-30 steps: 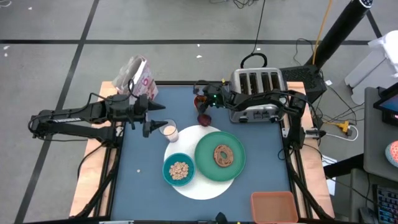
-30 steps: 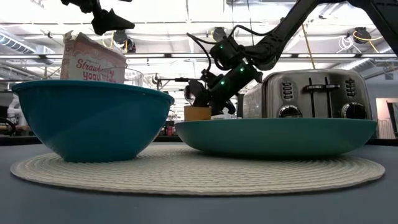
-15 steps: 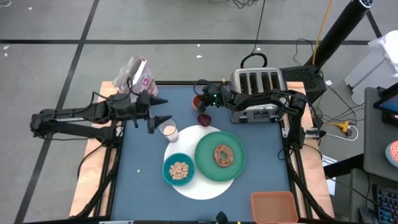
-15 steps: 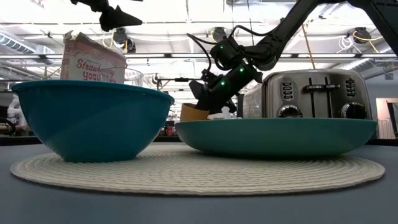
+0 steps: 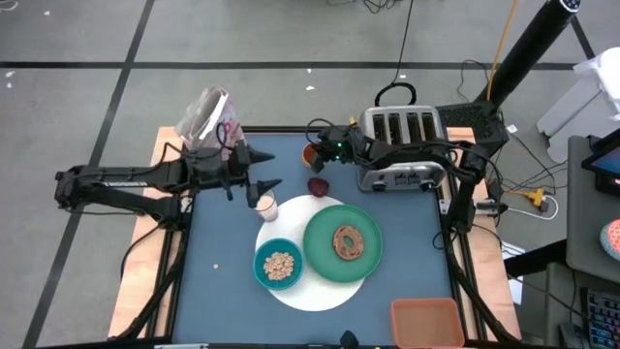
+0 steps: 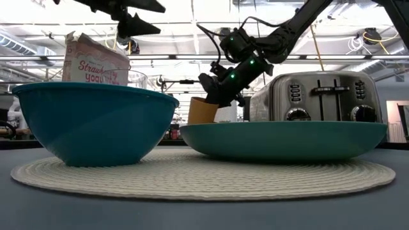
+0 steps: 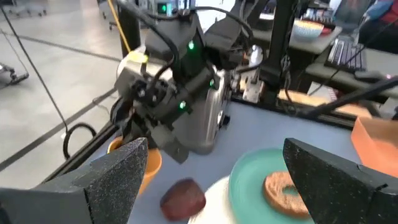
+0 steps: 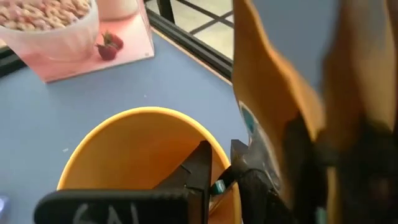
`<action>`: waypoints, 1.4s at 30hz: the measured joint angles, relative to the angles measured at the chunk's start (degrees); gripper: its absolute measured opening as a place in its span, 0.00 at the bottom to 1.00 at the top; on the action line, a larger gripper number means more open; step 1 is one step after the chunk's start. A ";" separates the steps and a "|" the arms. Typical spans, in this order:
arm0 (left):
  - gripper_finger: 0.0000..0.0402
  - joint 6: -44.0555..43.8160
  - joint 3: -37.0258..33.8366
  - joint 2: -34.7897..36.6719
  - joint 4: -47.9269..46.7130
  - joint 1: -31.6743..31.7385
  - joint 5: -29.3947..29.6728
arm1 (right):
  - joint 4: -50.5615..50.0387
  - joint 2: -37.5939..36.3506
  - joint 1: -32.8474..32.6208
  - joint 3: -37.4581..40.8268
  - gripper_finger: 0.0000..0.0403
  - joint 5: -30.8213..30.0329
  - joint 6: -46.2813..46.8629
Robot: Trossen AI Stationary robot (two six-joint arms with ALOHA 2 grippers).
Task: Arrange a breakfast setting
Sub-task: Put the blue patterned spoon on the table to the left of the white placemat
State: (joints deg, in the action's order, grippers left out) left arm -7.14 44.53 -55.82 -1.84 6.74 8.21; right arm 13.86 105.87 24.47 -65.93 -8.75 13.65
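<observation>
The round white mat (image 5: 320, 287) carries the green plate (image 5: 320, 254) with the brown ring bread (image 5: 347, 240) and the teal bowl (image 5: 279, 267) of cereal. The milk glass (image 5: 263, 206) stands at the mat's far-left edge. The dark-red fruit (image 5: 318, 185) lies just beyond the mat. My right gripper (image 5: 317, 151) is shut on the orange cup (image 6: 203, 110) beside the toaster. My left gripper (image 5: 266, 172) is open and empty, in the air just beyond the milk glass. The spoon is out of view. My right gripper pinches the orange cup's rim (image 8: 219, 151), one finger (image 8: 200, 167) inside the cup and one (image 8: 256, 182) outside. The fingers slant down from the toaster's side. The cup hangs tilted below them (image 6: 203, 110); the plate's rim hides its base.
The silver toaster (image 5: 402, 145) stands at the far right, close behind my right arm. A pink yogurt bag (image 5: 208, 118) stands at the far left corner. The orange tray (image 5: 426, 322) sits at the near right corner. Bare blue table (image 5: 218, 281) lies left of the mat.
My right gripper has risen with the orange cup, which first tipped and now shows higher above the plate's rim. My left gripper has gone toward the table's right, staying open.
</observation>
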 joint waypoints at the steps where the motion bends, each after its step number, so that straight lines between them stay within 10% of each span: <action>1: 0.94 0.57 0.00 -0.69 1.30 0.00 0.00 | -0.25 -0.21 0.00 0.00 0.10 0.02 0.00; 21: 0.94 2.51 0.00 -14.80 14.78 4.94 7.22 | -5.59 -1.21 -0.05 -0.07 0.11 2.25 0.00; 42: 0.86 1.95 0.01 -30.27 33.85 14.49 -5.98 | -5.57 -1.21 -0.09 -0.11 0.11 4.59 -2.38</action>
State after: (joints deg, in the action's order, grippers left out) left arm -5.19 44.54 -86.10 32.01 21.23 2.23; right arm 8.29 104.66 24.38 -66.04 -4.16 11.27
